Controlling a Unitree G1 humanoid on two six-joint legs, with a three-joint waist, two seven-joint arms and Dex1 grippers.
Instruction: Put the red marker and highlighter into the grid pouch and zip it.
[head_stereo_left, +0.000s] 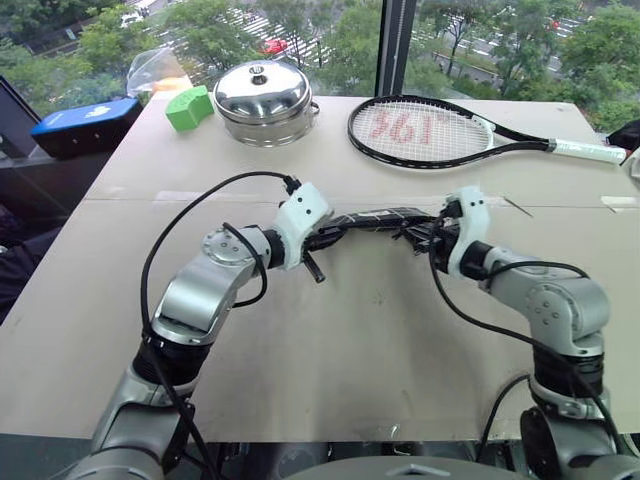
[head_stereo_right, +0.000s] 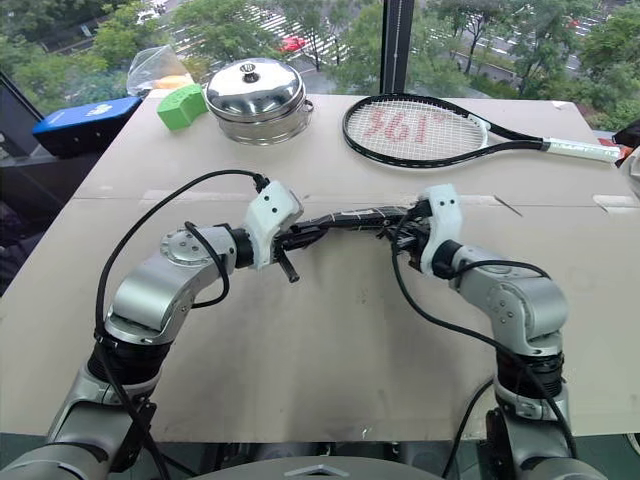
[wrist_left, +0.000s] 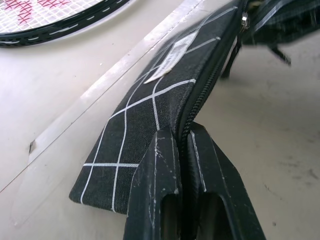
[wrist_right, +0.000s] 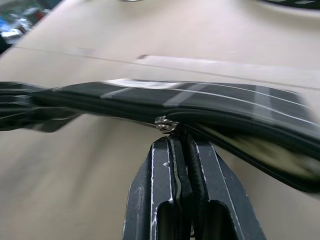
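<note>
Both grippers hold the flat black white-gridded fabric pouch (wrist_left: 150, 107) above the table: left gripper (wrist_left: 181, 145) pinching its end, right gripper (wrist_right: 181, 150) clamped on the zipper edge beside the slider. I would keep the fabric taut and pull straight along the teeth.

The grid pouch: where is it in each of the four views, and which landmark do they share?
Left eye view: grid pouch mid-frame, between the left claw and right claw.
Right eye view: mid-frame, above centre.
Left wrist view: runs from the claw's fingers to the upper right.
Right wrist view: a dark band across the middle.
Shared landmark: the tennis racket beyond the pouch, cut by the edge in both wrist views.
</note>
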